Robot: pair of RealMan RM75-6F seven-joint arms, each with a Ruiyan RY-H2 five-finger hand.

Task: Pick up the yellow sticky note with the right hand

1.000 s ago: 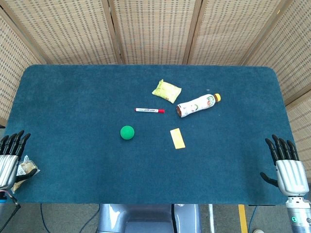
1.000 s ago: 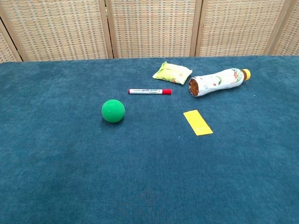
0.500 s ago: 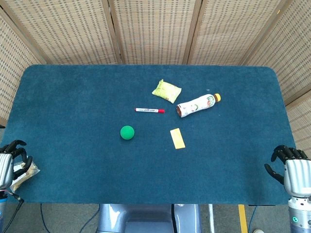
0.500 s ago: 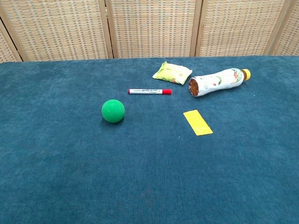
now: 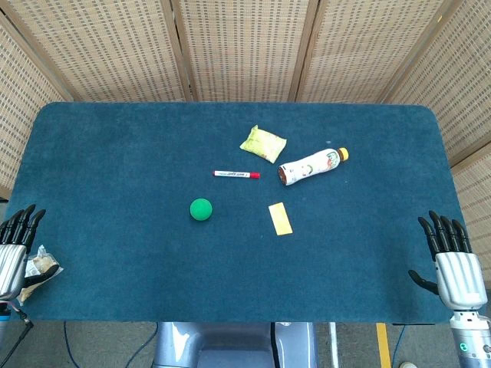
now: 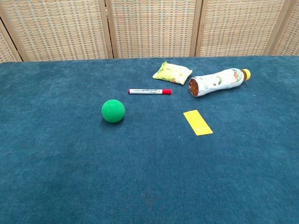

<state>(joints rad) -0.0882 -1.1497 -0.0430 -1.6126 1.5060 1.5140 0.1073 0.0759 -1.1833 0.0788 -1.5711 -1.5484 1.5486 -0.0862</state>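
Note:
The yellow sticky note [image 5: 280, 218] [image 6: 197, 122] lies flat on the blue table, just right of centre. My right hand [image 5: 453, 261] hovers at the table's near right corner, far from the note, fingers stretched out and empty. At the near left edge my left hand [image 5: 14, 253] is likewise spread and holds nothing. Neither hand shows in the chest view.
A green ball [image 5: 201, 208] sits left of the note. Behind it lie a red marker [image 5: 236, 175], a yellow snack packet [image 5: 263, 143] and a tipped bottle [image 5: 311, 165]. A crumpled wrapper [image 5: 42, 267] lies by my left hand. Wicker screens stand behind the table [image 5: 115, 153].
Half a second ago both hands had their fingers curled in; now both have spread them out again, as they were a second ago. Nothing on the table moved.

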